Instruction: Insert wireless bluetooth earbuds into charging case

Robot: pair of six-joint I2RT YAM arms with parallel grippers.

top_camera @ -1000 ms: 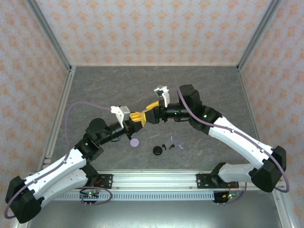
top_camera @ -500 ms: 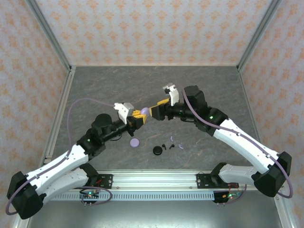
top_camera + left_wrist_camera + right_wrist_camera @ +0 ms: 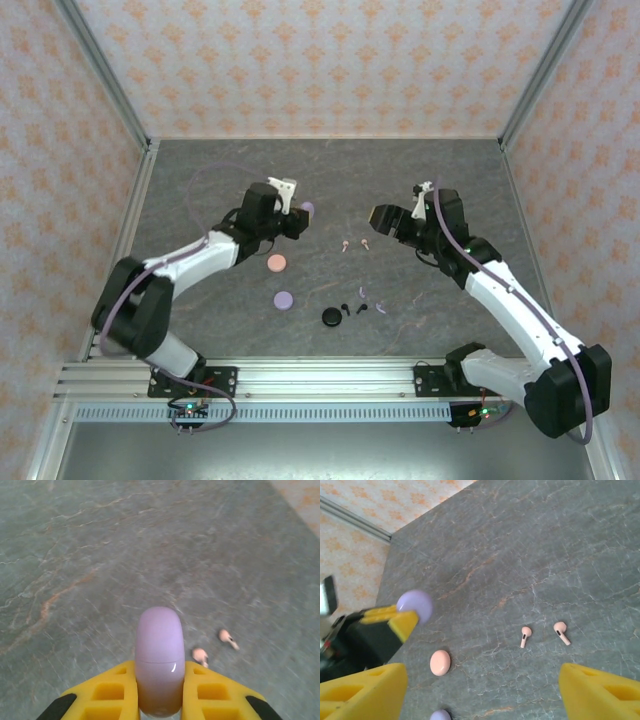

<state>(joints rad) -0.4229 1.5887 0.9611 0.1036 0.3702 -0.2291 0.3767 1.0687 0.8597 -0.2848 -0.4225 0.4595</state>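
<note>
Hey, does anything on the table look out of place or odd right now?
Nothing looks damaged. The two pink earbuds lie loose on the table, apart from the pink case, and the left gripper holds a lavender case pinched on edge.

The table [image 3: 250, 170] is dark grey, with thin wavy lines in it. Walls [image 3: 320, 60] with small orange flower shapes stand on three sides, with shiny metal bars [image 3: 103, 75] in the corners. A metal rail [image 3: 330, 378] runs along the near edge.
</note>
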